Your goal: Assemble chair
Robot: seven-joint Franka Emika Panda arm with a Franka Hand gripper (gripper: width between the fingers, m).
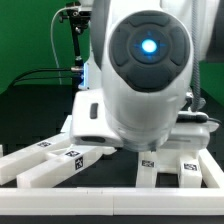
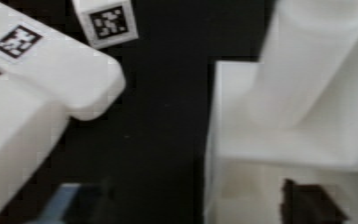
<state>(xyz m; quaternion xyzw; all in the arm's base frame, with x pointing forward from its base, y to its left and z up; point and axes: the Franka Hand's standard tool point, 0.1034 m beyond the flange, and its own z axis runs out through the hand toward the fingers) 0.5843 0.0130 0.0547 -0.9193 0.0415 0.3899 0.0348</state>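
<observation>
Matte white chair parts lie on the black table. In the wrist view, two white pieces with one tag each lie beside a larger blocky white part (image 2: pixel 300 100), with a dark gap of table between them. My gripper (image 2: pixel 194 205) is open and low. One finger (image 2: pixel 78 203) is over the dark gap. The other finger (image 2: pixel 311 203) is over the blocky part, so that part's edge wall stands between the jaws with room on the gap side. In the exterior view the arm's body (image 1: pixel 145 75) hides the gripper.
In the exterior view, long tagged bars (image 1: pixel 60 155) lie at the left. More tagged parts (image 1: pixel 172 165) lie at the right. A white block (image 1: pixel 88 118) sits behind the arm. A plain white bar (image 1: pixel 100 205) runs along the front. Green backdrop and cables are behind.
</observation>
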